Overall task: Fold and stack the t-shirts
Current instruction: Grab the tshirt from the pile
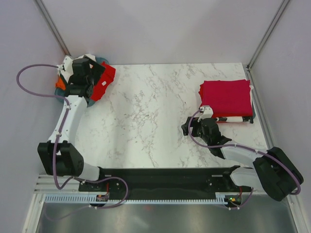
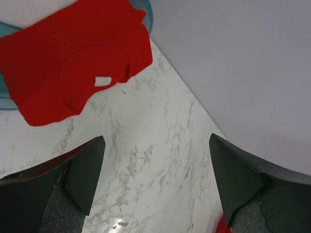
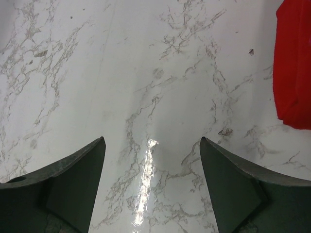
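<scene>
Left pincer (image 2: 156,180) hung wide apart and empty, near the bright red t-shirt (image 2: 73,63) spilling out of the teal basket (image 2: 147,13) at the far-left corner, likely lining up to draw it out. Right pincer (image 3: 152,180), also spread and empty, hovered beside the folded crimson t-shirt (image 1: 226,96), stacked on a white one (image 1: 233,119) far right. White marbled surface (image 1: 146,111), pale walls around.

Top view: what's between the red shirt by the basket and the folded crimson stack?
Bare marble tabletop only, between the red shirt and the crimson stack; seen in the top external view.
</scene>
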Motion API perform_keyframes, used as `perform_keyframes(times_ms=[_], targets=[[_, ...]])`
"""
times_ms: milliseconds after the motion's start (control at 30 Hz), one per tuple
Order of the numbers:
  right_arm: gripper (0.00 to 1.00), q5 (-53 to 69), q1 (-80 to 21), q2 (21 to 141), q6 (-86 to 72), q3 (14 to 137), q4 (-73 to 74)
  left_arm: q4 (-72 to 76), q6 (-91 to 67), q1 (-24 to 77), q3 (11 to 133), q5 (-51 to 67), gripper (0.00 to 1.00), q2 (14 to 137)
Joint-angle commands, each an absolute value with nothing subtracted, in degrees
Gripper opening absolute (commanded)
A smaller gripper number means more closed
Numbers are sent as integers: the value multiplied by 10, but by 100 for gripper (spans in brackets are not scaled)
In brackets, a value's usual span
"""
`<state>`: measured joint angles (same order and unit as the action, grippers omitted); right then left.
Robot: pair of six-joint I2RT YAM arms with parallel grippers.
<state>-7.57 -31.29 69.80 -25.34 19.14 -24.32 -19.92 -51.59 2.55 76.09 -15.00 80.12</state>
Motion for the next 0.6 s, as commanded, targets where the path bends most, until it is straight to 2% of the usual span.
perform_keyframes(times_ms=[0,233,367,567], targets=[[86,-72,-314,700,-261,208,-250,-236,-524,-17,830,-197,95,847],[86,-64,-314,716,-265,214,-252,-243,-563,-100,884,-121,84,975],[86,-64,-315,717,-264,214,-256,-244,-579,-116,905,-95,84,1054],[86,-70,-315,717,-263,214,-254,-259,-577,-117,939,-102,84,1109]])
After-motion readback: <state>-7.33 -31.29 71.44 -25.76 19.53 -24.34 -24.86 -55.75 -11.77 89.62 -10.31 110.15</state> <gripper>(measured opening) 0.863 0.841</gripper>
